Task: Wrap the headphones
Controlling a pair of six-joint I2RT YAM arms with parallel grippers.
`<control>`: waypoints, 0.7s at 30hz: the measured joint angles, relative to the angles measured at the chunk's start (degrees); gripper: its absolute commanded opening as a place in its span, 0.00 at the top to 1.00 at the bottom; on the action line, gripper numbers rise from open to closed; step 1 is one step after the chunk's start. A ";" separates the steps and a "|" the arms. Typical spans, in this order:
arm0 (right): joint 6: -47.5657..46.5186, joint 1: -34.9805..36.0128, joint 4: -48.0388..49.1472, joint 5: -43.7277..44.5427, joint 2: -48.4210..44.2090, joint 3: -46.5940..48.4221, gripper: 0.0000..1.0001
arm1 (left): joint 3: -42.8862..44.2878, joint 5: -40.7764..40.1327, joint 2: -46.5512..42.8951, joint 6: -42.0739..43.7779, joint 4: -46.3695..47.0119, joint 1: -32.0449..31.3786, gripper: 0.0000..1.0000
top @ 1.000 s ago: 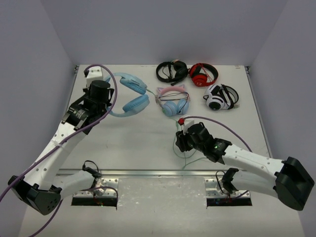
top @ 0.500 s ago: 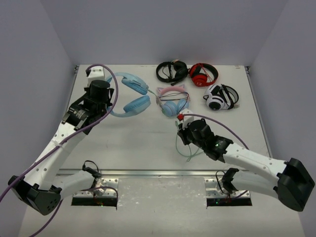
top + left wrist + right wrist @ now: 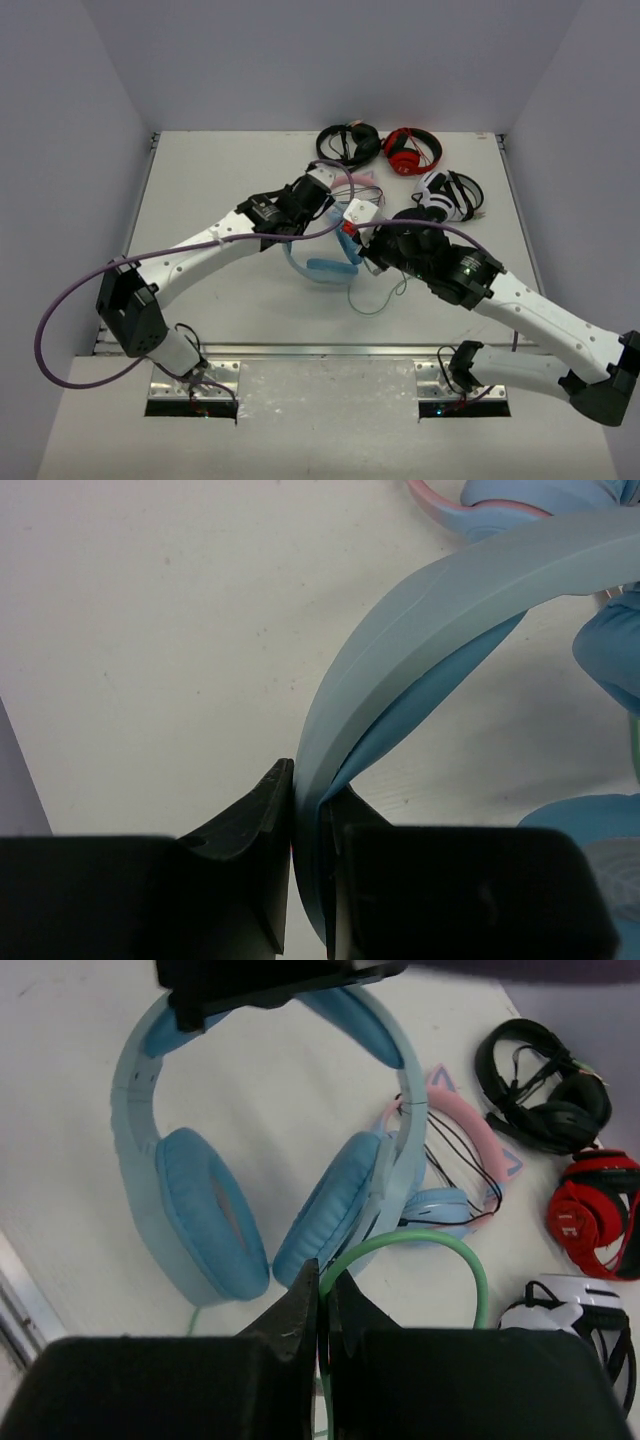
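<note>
1. While the cable is wound, the band needs an anchor. That seems to be why the left gripper (image 3: 305, 780) is clamped tight on the plain blue headband (image 3: 450, 610) of the headphones (image 3: 205, 1210), holding them at mid-bench (image 3: 200, 180) with the cups away from the clamp.
2. Whether the cups rest on the bench or hang just clear of it cannot be told from any view.
3. Right of the cups, the right gripper (image 3: 321, 1285) is pinched shut on the thin green cable (image 3: 440, 1245), which arches away from its tips. I judge it grips there to lead the cable around the headphones.
4. From above, both wrists crowd over the headphones, so only part of the band and both cups show. The loose cable trailing toward the near edge is hard to trace.
5. Further right, the cat-ear pair (image 3: 470, 1150) lies partly behind a blue cup, and the white-and-black pair (image 3: 565, 1320) is cut off at the frame edge.
</note>
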 measured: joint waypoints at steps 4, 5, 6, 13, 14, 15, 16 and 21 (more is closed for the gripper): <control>-6.05 0.07 -7.19 -10.36 -1.60 1.44 0.99 | -0.07 1.07 -0.37 3.06 0.24 -0.72 1.00; -7.06 0.07 -8.70 -13.16 -2.14 1.81 0.99 | -0.17 1.16 -0.61 3.69 0.72 -0.90 1.00; -8.20 0.07 -9.99 -16.15 -2.89 2.25 0.99 | -0.50 1.18 -0.94 4.20 1.33 -1.16 1.00; -14.10 0.11 -15.21 -24.90 -6.19 6.75 0.99 | -5.77 5.90 -4.24 6.34 3.78 -2.34 0.99; -14.84 0.11 -15.78 -24.87 -6.25 7.32 0.99 | -6.32 6.56 -4.50 6.60 3.82 -2.38 1.00; -15.58 0.11 -16.48 -24.50 -6.23 7.93 0.99 | -6.88 7.15 -4.74 6.80 3.91 -2.38 1.00; -16.22 0.11 -17.05 -23.71 -6.19 8.44 0.99 | -7.52 7.65 -5.07 6.93 4.24 -2.38 1.00; -20.94 0.15 -18.49 -13.79 -4.98 10.16 0.99 | -9.68 9.14 -6.86 7.26 5.09 -2.54 1.00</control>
